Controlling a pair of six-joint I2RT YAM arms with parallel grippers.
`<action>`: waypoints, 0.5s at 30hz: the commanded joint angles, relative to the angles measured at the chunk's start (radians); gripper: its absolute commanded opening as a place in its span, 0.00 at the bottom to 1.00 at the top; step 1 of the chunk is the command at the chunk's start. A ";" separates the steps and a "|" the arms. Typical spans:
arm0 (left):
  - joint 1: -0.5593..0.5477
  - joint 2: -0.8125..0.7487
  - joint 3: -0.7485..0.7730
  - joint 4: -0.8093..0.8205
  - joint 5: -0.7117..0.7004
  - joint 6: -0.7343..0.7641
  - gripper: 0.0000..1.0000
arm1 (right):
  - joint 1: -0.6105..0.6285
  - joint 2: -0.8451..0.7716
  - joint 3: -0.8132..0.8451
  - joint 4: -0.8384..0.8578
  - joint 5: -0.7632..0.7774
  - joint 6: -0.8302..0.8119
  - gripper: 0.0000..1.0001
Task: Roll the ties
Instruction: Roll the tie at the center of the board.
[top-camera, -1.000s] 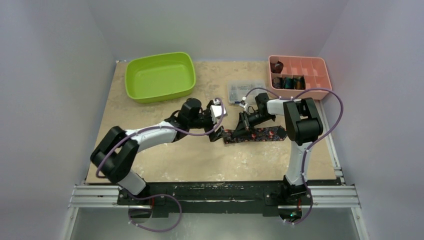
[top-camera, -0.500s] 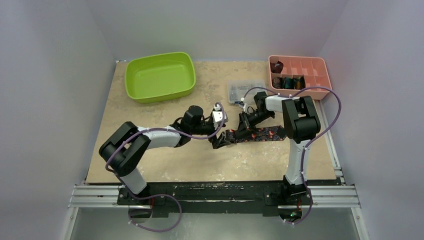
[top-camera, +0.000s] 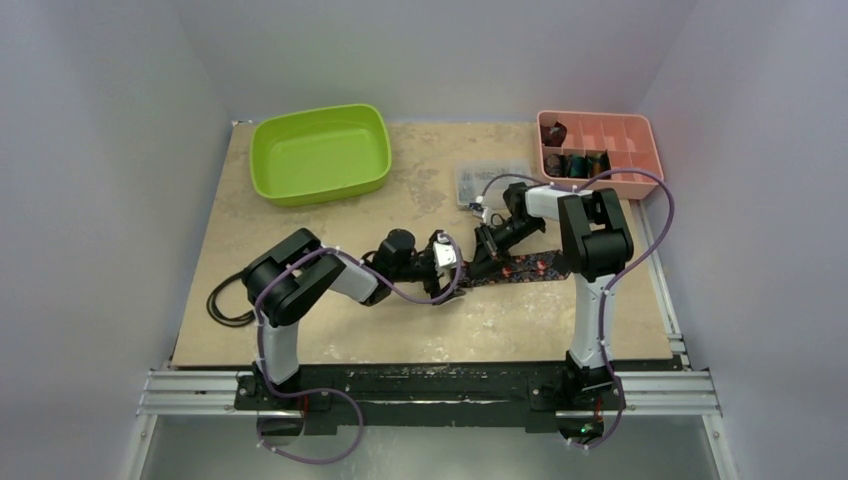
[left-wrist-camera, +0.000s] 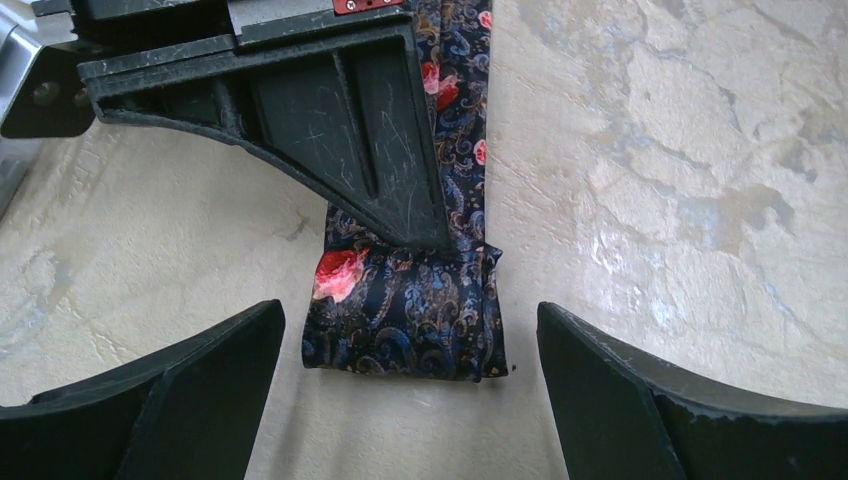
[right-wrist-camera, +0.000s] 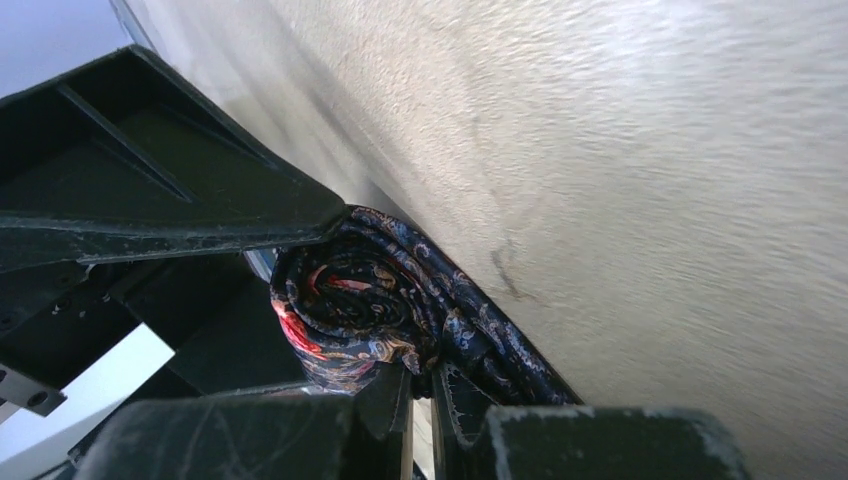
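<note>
We are looking at the long dark paisley fabric necktie with red flowers. It is lying flat on the mottled beige table, nearer the arm bases than the pink plastic compartment tray and somewhat to that tray's left; the end farthest from the tray is wound into a short coil. The right gripper is standing with its jaws closed and its tips touching the coil where the winding meets the flat stretch; we are judging that it is pinning the winding so the cloth is not springing open. The left gripper is spread wide with one finger on either side of the coil, gripping nothing (placed, we are guessing, to take the coil by its flanks). Small rolled ties are sitting in the tray's left-hand compartments, which is suggesting where this one is meant to go. The lime-green plastic tub is lying well to the tray's left, with the clear plastic box between tub and tray.

From above, both wrists are covering the coil; the right wrist view is showing its spiral end-on, yet we are unable to tell whether any cloth is nipped between the closed tips; the right arm is hiding the tie's tray-side end.
</note>
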 joint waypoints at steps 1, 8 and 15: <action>-0.002 -0.032 -0.052 0.113 0.053 0.081 0.96 | 0.065 0.092 -0.029 0.047 0.336 -0.144 0.00; -0.012 0.014 -0.024 0.105 0.068 0.074 0.79 | 0.096 0.108 -0.006 0.044 0.278 -0.114 0.00; -0.018 -0.001 -0.048 0.072 0.046 0.042 0.37 | 0.096 0.100 -0.015 0.065 0.225 -0.080 0.00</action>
